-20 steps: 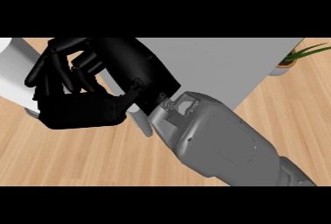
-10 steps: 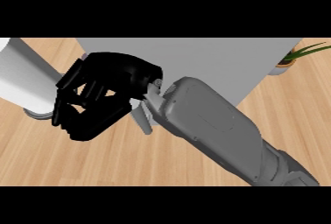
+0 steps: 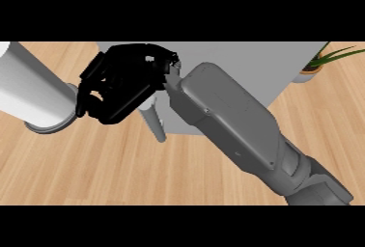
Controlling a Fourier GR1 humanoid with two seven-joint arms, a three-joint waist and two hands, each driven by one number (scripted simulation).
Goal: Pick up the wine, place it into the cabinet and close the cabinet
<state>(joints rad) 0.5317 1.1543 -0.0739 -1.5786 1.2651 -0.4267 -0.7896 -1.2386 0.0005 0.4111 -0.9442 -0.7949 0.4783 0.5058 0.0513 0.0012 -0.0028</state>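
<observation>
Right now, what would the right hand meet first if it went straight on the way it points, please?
Probably the white cylinder at the left; the right hand points toward its grey-rimmed end, though their heights may differ.

robot hand (image 3: 121,91) lifted, edged rightward (forearm (image 3: 228,116) swung with it)

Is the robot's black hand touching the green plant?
No. The black hand is by the left edge of the grey counter, while the plant stands apart at the upper right.
</observation>
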